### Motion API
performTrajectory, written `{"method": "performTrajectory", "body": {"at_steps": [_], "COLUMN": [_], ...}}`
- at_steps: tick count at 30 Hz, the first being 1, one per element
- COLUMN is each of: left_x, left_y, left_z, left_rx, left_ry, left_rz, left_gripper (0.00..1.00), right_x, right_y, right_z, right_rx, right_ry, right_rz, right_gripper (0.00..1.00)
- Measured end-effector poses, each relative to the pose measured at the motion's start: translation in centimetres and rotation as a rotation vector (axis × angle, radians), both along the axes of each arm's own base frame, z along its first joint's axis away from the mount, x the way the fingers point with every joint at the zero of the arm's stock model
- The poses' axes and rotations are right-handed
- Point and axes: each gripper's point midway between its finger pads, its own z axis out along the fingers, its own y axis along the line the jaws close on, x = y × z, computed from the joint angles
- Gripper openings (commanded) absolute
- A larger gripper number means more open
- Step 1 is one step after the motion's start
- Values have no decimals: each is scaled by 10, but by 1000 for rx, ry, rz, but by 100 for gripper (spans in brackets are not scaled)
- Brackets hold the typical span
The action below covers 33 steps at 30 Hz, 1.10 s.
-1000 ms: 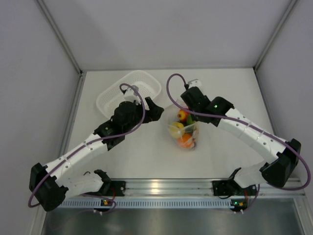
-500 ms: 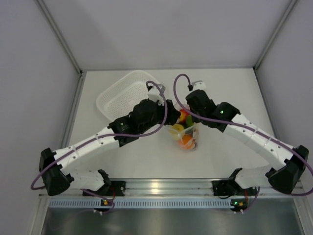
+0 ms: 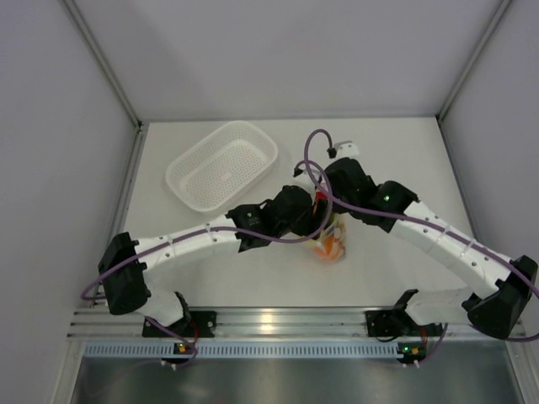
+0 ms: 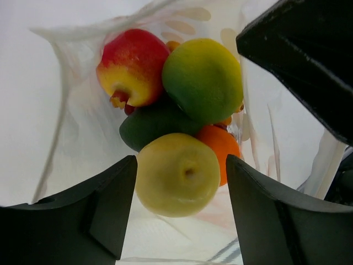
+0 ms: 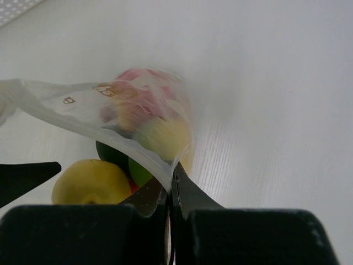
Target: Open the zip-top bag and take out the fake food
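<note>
At the zip-top bag (image 5: 83, 110) mouth, left gripper (image 4: 181, 163) agape; right gripper (image 5: 170, 185) tight on its rim.

Both arms are built from white tubular links joined by bulky black joint housings, as is seen on the left arm (image 3: 181, 247) and the right arm (image 3: 438, 240). A thin purple cable (image 3: 316, 132) is run along each arm and is left in loose loops near the wrist. A small green light (image 3: 387, 197) is shown on one black housing of the right arm. The fingers (image 4: 71, 221) are moulded in matte black, wedge-shaped and flat-faced. Each arm is carried on a black base (image 3: 189, 322).
</note>
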Motion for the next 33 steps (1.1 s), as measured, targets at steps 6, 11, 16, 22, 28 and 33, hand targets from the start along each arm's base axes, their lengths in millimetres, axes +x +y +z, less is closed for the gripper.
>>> {"method": "performTrajectory", "body": {"at_steps": [6,11,16,22,28,33], "left_x": [-15,-23,-21,-18,-19,-22], "left_y": [-1,-2,-5,-12,-13,-14], "left_z": [-12,-17,-27,-41,-49,-56], "left_rx": [46,58,86,124,156,166], "left_ry": [41,69,82,105,136,157], "left_rz": [-56,-95,-96,-97,-98,-102], "left_gripper": [99,99,99,99,99,89], "right_x": [-1,-2,0,0,2,1], "right_y": [-2,-2,-7,-16,-24,-27], "right_z": [-4,-6,-10,-16,-22,-29], "right_rx": [2,4,4,-26,-59,-73], "right_ry": [-1,1,11,18,20,26], "right_rz": [-1,0,-20,-32,-46,-53], "right_gripper": [0,0,0,0,0,0]}}
